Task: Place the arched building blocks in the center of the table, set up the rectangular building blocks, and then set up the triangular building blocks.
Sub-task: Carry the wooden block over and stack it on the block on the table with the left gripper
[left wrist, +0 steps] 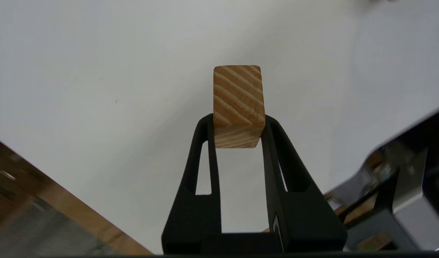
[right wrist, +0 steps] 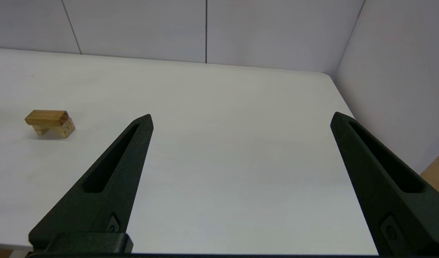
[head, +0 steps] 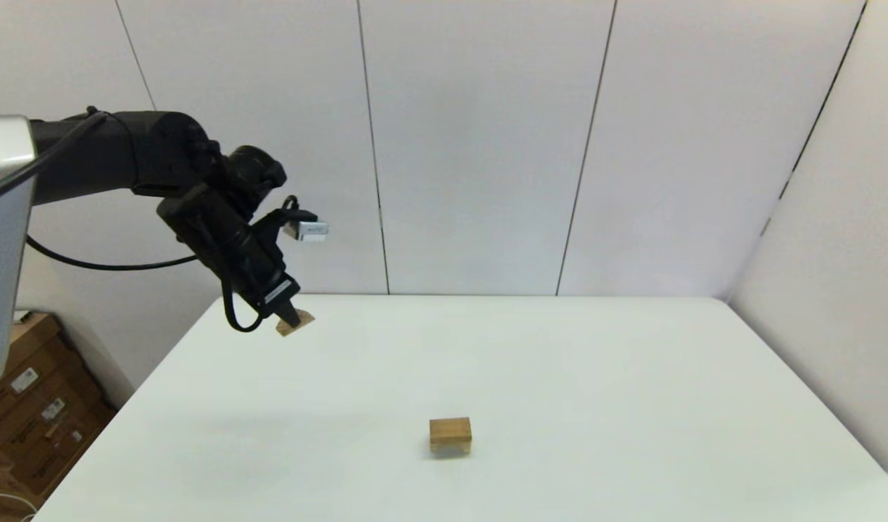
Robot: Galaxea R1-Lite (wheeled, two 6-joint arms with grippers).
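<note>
Left claw point(left wrist: 237, 123) around triangular block point(left wrist: 238, 104), unlabelled.

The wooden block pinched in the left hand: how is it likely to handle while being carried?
Likely rigid: the block is solid grained wood, so the left hand should not deform it. It may slip or pivot, since only the fingertips pinch its near end. It probably won't roll, given its flat faces. The right hand hangs open.
</note>
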